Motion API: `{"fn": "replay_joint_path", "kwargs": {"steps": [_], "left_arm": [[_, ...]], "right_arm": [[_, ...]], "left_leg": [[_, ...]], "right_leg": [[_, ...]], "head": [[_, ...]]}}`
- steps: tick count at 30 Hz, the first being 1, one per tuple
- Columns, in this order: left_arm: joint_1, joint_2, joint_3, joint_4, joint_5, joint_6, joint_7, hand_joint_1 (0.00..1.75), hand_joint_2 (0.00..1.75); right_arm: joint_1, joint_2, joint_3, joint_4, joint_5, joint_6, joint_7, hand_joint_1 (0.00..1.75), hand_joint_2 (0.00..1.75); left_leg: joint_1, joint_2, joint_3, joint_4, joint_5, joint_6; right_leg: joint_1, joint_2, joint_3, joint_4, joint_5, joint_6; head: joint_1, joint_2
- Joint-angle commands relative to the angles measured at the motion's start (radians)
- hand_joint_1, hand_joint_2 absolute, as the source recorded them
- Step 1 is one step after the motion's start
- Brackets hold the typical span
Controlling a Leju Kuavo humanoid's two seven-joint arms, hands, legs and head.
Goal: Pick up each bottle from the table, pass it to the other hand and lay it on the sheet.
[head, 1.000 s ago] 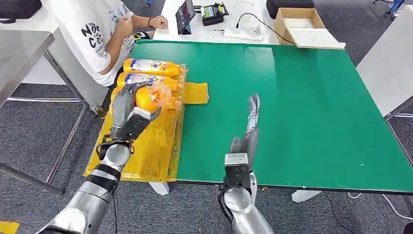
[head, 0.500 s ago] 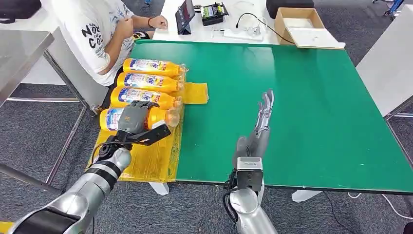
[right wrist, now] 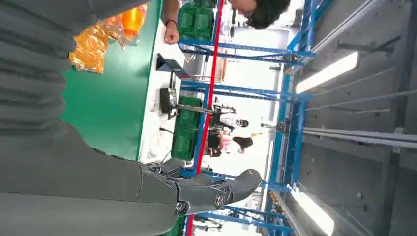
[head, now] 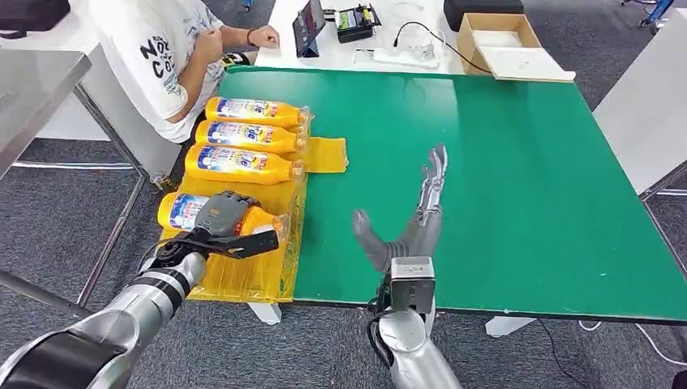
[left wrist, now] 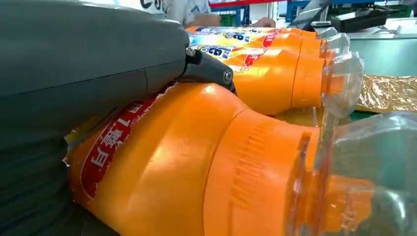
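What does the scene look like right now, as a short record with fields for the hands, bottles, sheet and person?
left hand: grips the nearest bottle, lying on the sheet
right hand: holds nothing, fingers spread above the green table
other bottles: three lying side by side on the sheet
yellow sheet: at the table's left edge
person: seated beyond the bottles

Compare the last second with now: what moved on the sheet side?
The left hand lowered its bottle from above the row onto the yellow sheet, nearest the robot, and keeps holding it. The right hand spread its thumb. The three other bottles stayed put.
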Motion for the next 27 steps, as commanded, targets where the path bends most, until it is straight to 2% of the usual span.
{"fn": "replay_joint_path", "kwargs": {"steps": [1, 3, 4, 5, 6, 7, 11, 16, 19, 21, 22, 24, 27], "left_arm": [[-0.016, -0.005, -0.041, 0.100, 0.014, -0.089, -0.032, 1.75, 1.75], [-0.015, -0.013, -0.024, 0.098, 0.038, -0.133, -0.045, 1.75, 1.75], [-0.013, -0.014, -0.024, 0.099, 0.038, -0.134, -0.045, 0.56, 1.75], [-0.013, -0.018, -0.011, 0.099, 0.058, -0.173, -0.055, 0.02, 1.75], [-0.011, -0.019, -0.007, 0.099, 0.066, -0.193, -0.064, 0.00, 1.75], [-0.010, -0.020, -0.002, 0.102, 0.076, -0.214, -0.070, 0.00, 0.00], [-0.010, -0.021, 0.001, 0.101, 0.081, -0.224, -0.074, 0.00, 0.00], [-0.014, 0.005, 0.030, 0.114, 0.167, -0.428, -0.167, 0.00, 0.00], [-0.019, 0.016, 0.019, 0.121, 0.186, -0.511, -0.184, 0.00, 0.00], [-0.018, 0.020, 0.022, 0.122, 0.202, -0.544, -0.193, 0.00, 0.00], [-0.015, 0.025, 0.028, 0.122, 0.217, -0.569, -0.214, 0.00, 0.00], [0.002, 0.031, 0.052, 0.105, 0.253, -0.534, -0.242, 0.00, 0.00], [0.039, -0.047, 0.187, 0.055, 0.377, -0.292, -0.199, 0.00, 0.00]], "right_arm": [[-0.048, -0.030, 0.016, 0.086, -0.006, 0.002, -0.001, 0.00, 1.75], [-0.050, -0.029, 0.006, 0.094, -0.010, 0.007, -0.001, 0.00, 1.75], [-0.050, -0.029, 0.006, 0.094, -0.010, 0.008, -0.001, 0.00, 1.75], [-0.054, -0.027, 0.004, 0.107, -0.011, 0.017, -0.001, 0.00, 1.75], [-0.056, -0.026, 0.006, 0.114, -0.011, 0.023, -0.001, 0.00, 1.75], [-0.059, -0.024, 0.006, 0.124, -0.012, 0.027, -0.001, 0.00, 1.75], [-0.061, -0.024, 0.006, 0.127, -0.012, 0.030, -0.001, 0.00, 1.75], [-0.086, -0.017, 0.011, 0.185, -0.017, 0.062, -0.001, 0.00, 1.75], [-0.079, -0.029, 0.040, 0.127, -0.058, -0.010, -0.001, 0.00, 1.75], [-0.081, -0.033, 0.044, 0.121, -0.066, -0.018, -0.001, 0.00, 1.75], [-0.085, -0.034, 0.044, 0.129, -0.074, -0.011, -0.001, 0.00, 1.75], [-0.093, -0.034, 0.046, 0.154, -0.067, -0.005, -0.001, 0.00, 1.75], [-0.072, -0.039, 0.035, 0.158, -0.061, -0.020, -0.001, 0.00, 1.75]], "left_leg": [[0.000, 0.003, 0.004, -0.002, 0.000, 0.001], [0.000, 0.003, 0.006, -0.002, -0.001, 0.002], [0.000, 0.005, 0.009, -0.003, -0.001, 0.003], [-0.001, 0.004, 0.008, -0.003, -0.001, 0.002], [-0.001, 0.005, 0.010, -0.004, -0.001, 0.003], [-0.001, 0.002, 0.007, -0.002, 0.000, 0.002], [-0.001, 0.004, 0.011, -0.004, -0.001, 0.003], [0.000, 0.004, 0.012, -0.004, -0.001, 0.003], [-0.001, 0.005, 0.013, -0.004, 0.000, 0.002], [-0.001, 0.008, 0.018, -0.009, 0.001, 0.004], [-0.001, 0.005, 0.014, -0.003, 0.000, 0.002], [-0.001, 0.003, 0.015, -0.003, 0.000, 0.001], [-0.001, 0.004, 0.018, -0.005, 0.000, 0.002]], "right_leg": [[0.000, 0.001, 0.003, -0.002, 0.000, -0.001], [0.001, 0.001, 0.006, -0.002, 0.000, -0.002], [0.001, 0.001, 0.008, -0.004, 0.000, -0.003], [0.000, 0.001, 0.007, -0.003, 0.000, -0.002], [0.001, 0.001, 0.009, -0.004, 0.000, -0.002], [0.000, 0.001, 0.006, -0.002, 0.000, -0.001], [0.000, 0.001, 0.011, -0.004, 0.000, -0.002], [0.001, 0.001, 0.011, -0.004, 0.000, -0.003], [0.000, 0.002, 0.012, -0.004, 0.001, -0.003], [0.002, 0.003, 0.017, -0.008, 0.003, -0.005], [0.000, 0.002, 0.013, -0.003, 0.001, -0.002], [0.000, 0.001, 0.015, -0.002, 0.000, -0.002], [0.000, 0.002, 0.017, -0.004, 0.001, -0.002]], "head": [[0.000, 0.000], [0.000, 0.000], [0.000, 0.000], [0.000, 0.000], [0.000, 0.000], [0.000, 0.000], [0.000, 0.000], [0.000, 0.000], [0.000, 0.000], [0.000, 0.000], [0.000, 0.000], [0.000, 0.000], [0.000, 0.000]]}}
